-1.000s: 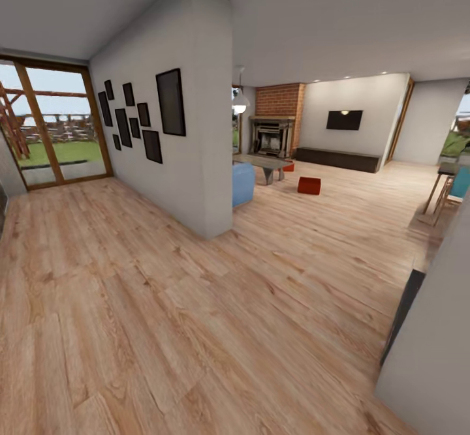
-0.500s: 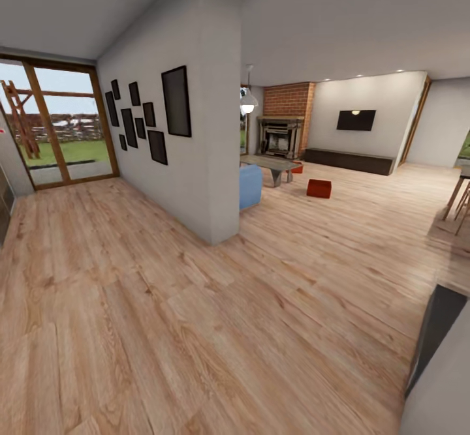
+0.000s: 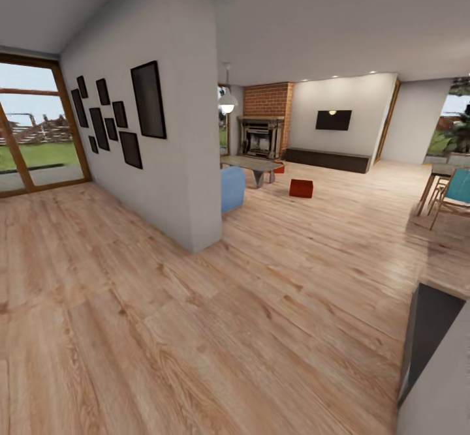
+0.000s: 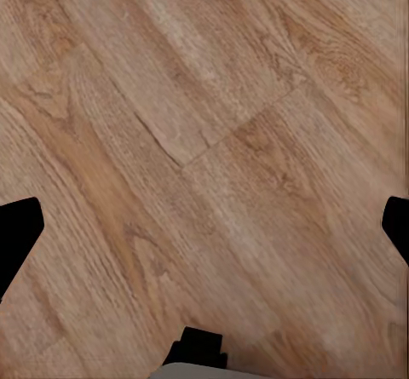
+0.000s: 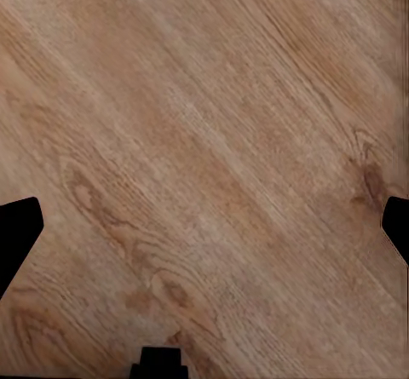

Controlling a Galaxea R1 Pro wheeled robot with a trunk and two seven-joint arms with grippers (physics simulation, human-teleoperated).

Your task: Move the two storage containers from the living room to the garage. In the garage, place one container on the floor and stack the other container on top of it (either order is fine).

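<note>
— Two storage containers wait ahead of us: one on the wood floor well past the wall's end, the other half hidden behind the grey low table.

— How will they handle, do we think?

— Light, stiff plastic, likely slick on the tapered walls; we'd pinch a rim.

— And our grippers?

— Left gripper and right gripper both spread wide, holding nothing, over bare planks.
</note>
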